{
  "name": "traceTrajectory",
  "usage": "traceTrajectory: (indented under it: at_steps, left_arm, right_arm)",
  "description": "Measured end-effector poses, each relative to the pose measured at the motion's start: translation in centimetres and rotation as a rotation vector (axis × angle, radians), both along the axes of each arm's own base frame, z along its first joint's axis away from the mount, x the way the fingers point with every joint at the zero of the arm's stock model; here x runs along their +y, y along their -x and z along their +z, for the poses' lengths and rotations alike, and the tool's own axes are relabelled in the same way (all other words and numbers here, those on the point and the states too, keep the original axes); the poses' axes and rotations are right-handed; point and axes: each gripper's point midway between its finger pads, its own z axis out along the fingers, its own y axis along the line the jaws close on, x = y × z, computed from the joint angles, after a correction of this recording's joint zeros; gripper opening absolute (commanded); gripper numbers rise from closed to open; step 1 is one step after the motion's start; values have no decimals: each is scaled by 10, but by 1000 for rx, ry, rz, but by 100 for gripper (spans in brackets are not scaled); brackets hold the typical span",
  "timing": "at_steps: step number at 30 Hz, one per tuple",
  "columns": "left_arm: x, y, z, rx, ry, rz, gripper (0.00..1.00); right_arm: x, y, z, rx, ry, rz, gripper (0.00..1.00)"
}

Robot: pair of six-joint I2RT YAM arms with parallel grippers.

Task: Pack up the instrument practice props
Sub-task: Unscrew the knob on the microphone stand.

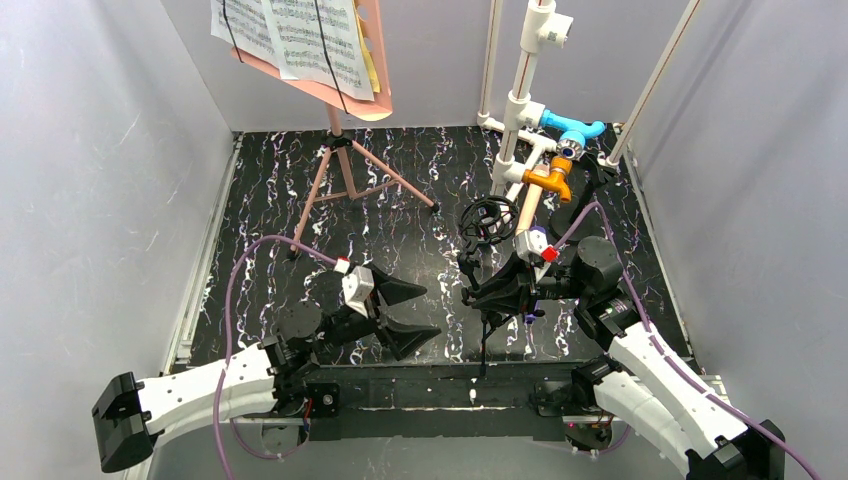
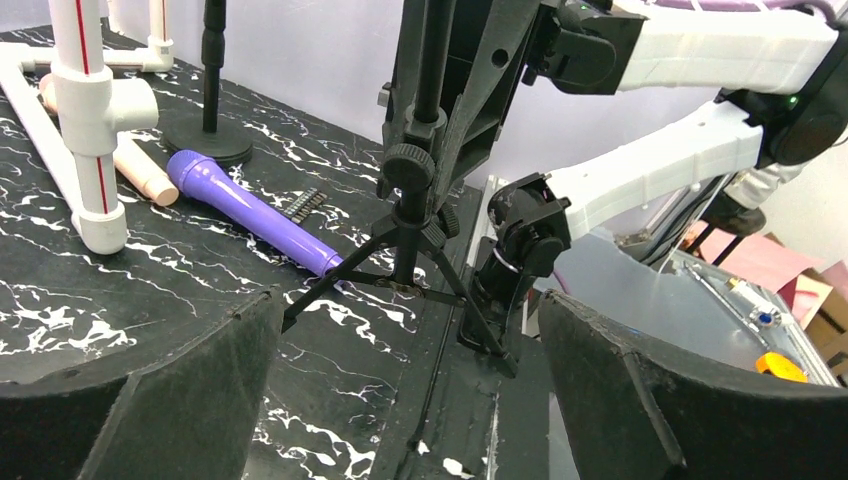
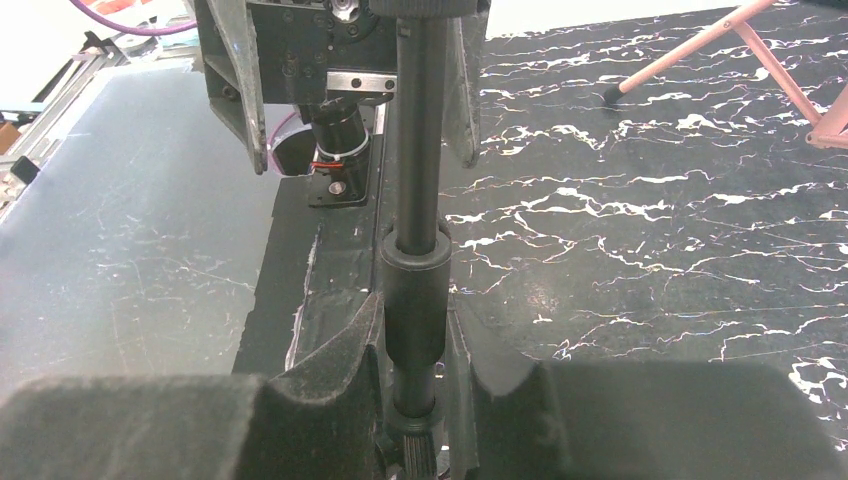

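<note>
Where the black white-veined table (image 1: 400, 215) meets its near edge, a small black tripod (image 2: 402, 272) stands upright with its three thin legs spread. One foot is over the marbled surface and the others are over the dark strip along the edge. Whether the feet bear on the surface cannot be told. The right gripper (image 3: 415, 372) is closed around the tripod's straight black pole, its dark padded fingers (image 3: 330, 370) pressed against the tube from both sides just above the knurled collar.

The left gripper (image 1: 430, 310) hangs just to the left of the tripod with its jaws spread wide and nothing between them. In its wrist view the tripod sits between the two pads, farther off.

A purple microphone (image 2: 255, 212) lies flat on the table behind the tripod, its narrow end touching or nearly touching one leg. A beige microphone (image 2: 145, 176) lies beyond it, partly hidden by a white pipe frame with blue and orange fittings (image 1: 522, 105). A black stand with a round base (image 2: 207, 140) rises near the purple microphone's head.

Well apart, at the far left of the table, a pink sheet-music holder on folding tripod legs (image 1: 365, 105) stands upright. It carries printed music pages (image 1: 300, 35) crossed by two thin dark cords.
</note>
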Motion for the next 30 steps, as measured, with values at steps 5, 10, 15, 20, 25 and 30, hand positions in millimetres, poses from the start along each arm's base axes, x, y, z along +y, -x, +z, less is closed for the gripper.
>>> traceTrajectory:
  at_steps: [5, 10, 15, 20, 25, 30]
  left_arm:
    - [-2, 0, -2, -47, -25, -7, 98]
    - [-2, 0, -1, -84, -33, -8, 98]
    - [-1, 0, 0, -121, -41, -9, 98]
    - [-2, 0, 5, -157, -44, -13, 98]
    - [-7, -1, 7, -176, -55, -21, 98]
    - [-10, -2, 3, -186, -78, -28, 98]
  right_arm:
    - [0, 0, 0, 1, 0, 0, 1]
    - [0, 0, 0, 1, 0, 1, 1]
    - [0, 1, 0, 2, 0, 3, 1]
    - [0, 1, 0, 6, 0, 6, 1]
    - [0, 2, 0, 11, 0, 11, 1]
    - [0, 3, 0, 15, 0, 15, 1]
